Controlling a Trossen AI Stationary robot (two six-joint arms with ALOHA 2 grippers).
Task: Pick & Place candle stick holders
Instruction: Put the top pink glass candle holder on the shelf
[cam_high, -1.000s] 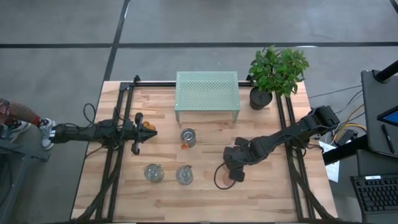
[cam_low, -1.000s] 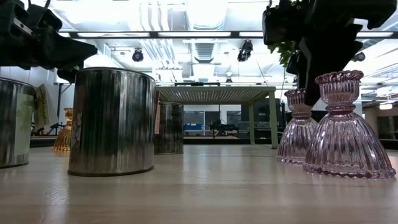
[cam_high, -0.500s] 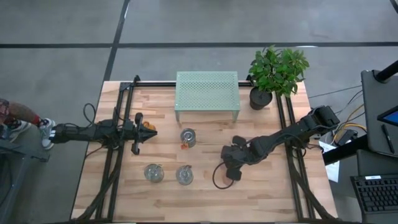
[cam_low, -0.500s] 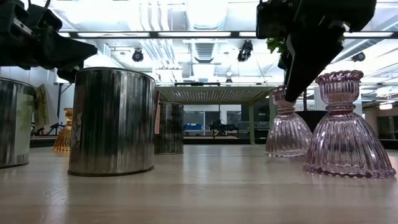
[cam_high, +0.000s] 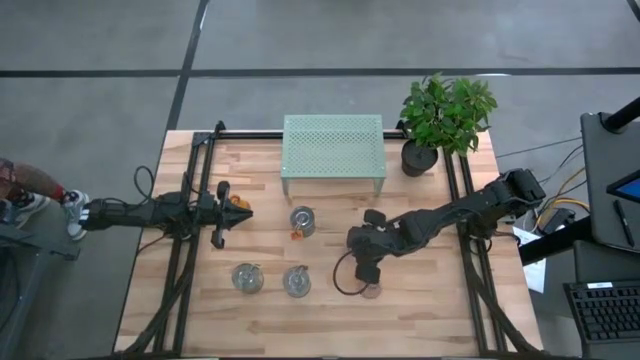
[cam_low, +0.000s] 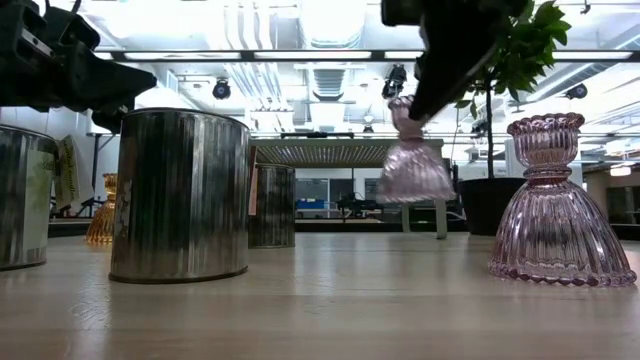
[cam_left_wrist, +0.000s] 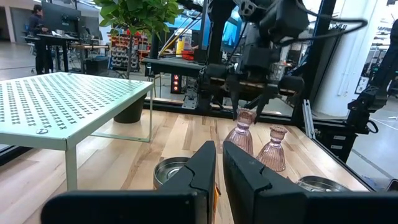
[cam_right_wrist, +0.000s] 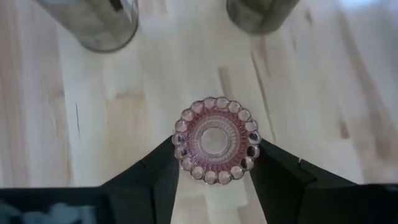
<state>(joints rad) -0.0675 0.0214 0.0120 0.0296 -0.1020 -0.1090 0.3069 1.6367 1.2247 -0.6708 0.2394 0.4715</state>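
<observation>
Right gripper (cam_right_wrist: 214, 171) is holding one pale pink candle stick holder (cam_low: 412, 165) above the table (cam_high: 430, 310).

Its two dark fingers (cam_right_wrist: 158, 171) are pressing on the two sides of the beaded rim of this holder, which is hanging clear of the wood, near the middle of the table. The second pink holder (cam_low: 560, 205) is standing upright on the table, apart from the lifted one. The left gripper (cam_high: 243, 210) is waiting at the left side; its fingers (cam_left_wrist: 202, 171) are almost together, with only a thin gap, and the amber holder (cam_low: 102, 210) is sitting just beside its tip. Three silvery jars are standing on the wood: the jar with the orange tag (cam_high: 302, 221) in front of the green mesh shelf (cam_high: 333, 145), and two more jars (cam_high: 248, 277) (cam_high: 297, 281) nearer the front edge. The potted plant (cam_high: 445, 115) is standing at the back right corner.
</observation>
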